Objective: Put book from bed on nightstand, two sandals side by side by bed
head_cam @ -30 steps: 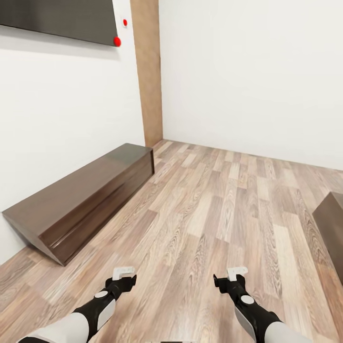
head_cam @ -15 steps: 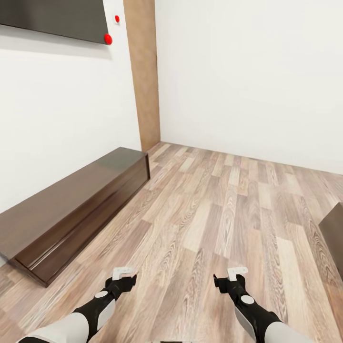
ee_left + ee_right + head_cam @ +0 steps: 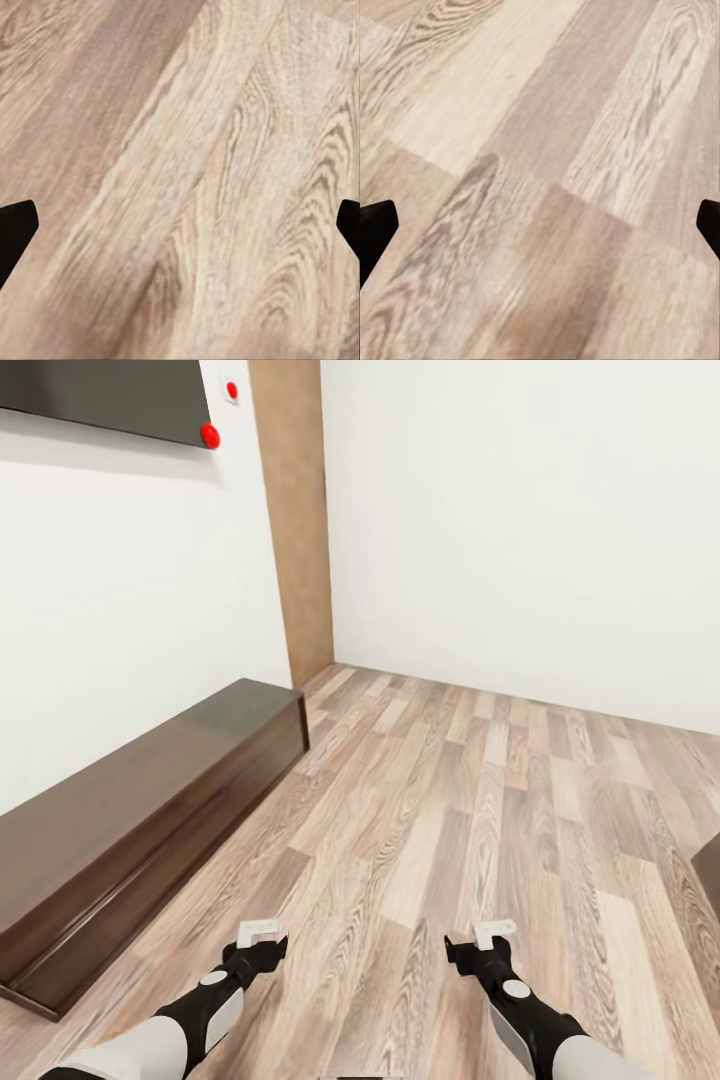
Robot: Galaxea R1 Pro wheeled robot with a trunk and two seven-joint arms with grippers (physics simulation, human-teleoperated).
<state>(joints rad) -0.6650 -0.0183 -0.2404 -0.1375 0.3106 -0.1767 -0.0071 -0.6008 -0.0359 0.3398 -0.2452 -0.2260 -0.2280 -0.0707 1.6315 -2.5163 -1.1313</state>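
Meanwhile, nearest the camera, both arms hang low over the plank floor (image 3: 480, 800): the left gripper (image 3: 259, 937) and the right gripper (image 3: 492, 935) each hold nothing, and each wrist view shows two dark fingertips set wide apart at the frame edges with bare wood between, so both claws are spread. Beyond them, the long dark cabinet (image 3: 130, 820) against the left wall has slid leftward and lower in the head view over the last second, and the dark corner at the right edge (image 3: 710, 875) has nearly gone (the camera turned, not the furniture). Farther off stand the wood-panelled strip (image 3: 295, 520) and white walls. Book, bed and sandals are not in sight; the robot seems to be in transit, searching.
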